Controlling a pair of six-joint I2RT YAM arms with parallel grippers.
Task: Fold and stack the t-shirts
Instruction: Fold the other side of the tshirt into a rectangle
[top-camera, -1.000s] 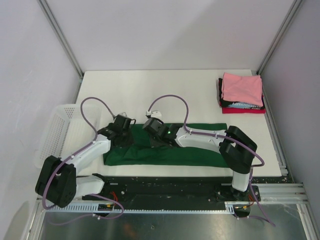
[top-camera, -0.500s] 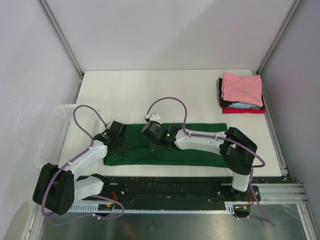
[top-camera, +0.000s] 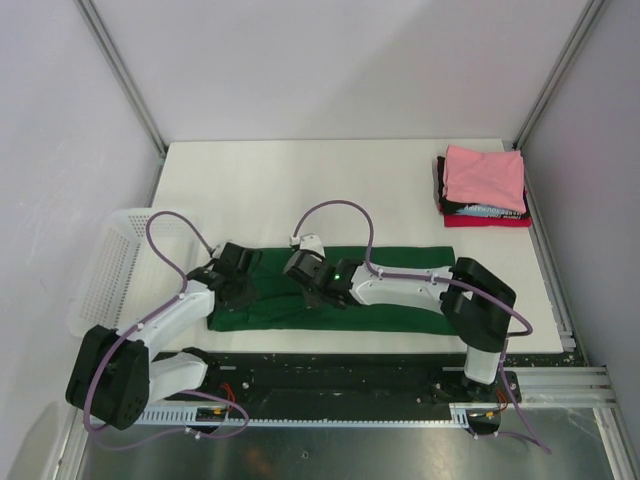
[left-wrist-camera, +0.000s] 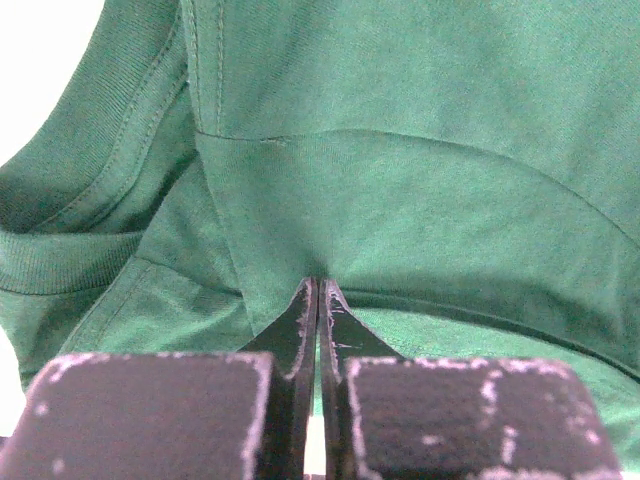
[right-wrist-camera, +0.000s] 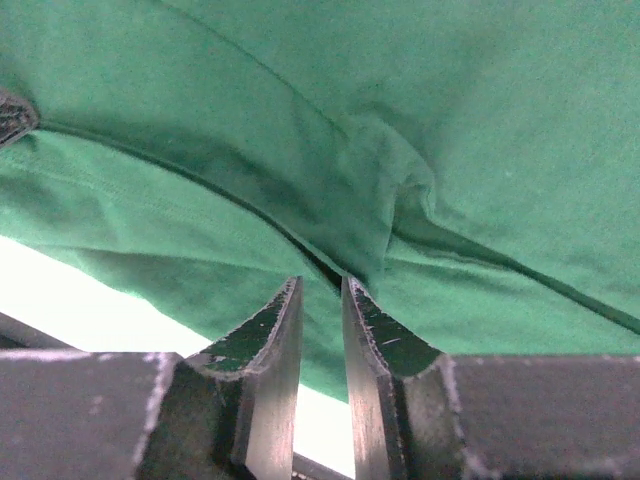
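The dark green t-shirt (top-camera: 272, 305) lies as a long folded band along the table's near edge. My left gripper (top-camera: 240, 284) sits on its left end, and in the left wrist view the gripper (left-wrist-camera: 318, 283) is shut on a fold of the green cloth (left-wrist-camera: 400, 190). My right gripper (top-camera: 320, 290) is near the shirt's middle. In the right wrist view the gripper (right-wrist-camera: 320, 283) stands narrowly apart, just above a puckered fold of green cloth (right-wrist-camera: 450, 120). A folded stack with a pink shirt (top-camera: 484, 176) on top, over black and red ones, sits at the far right.
A white mesh basket (top-camera: 100, 282) hangs off the table's left edge beside my left arm. The white table (top-camera: 300, 190) stretches behind the shirt. Metal frame posts stand at the back corners.
Both grippers have moved toward the near edge, but the shirt's far edge has stayed where it was. The green band is about as wide as before.
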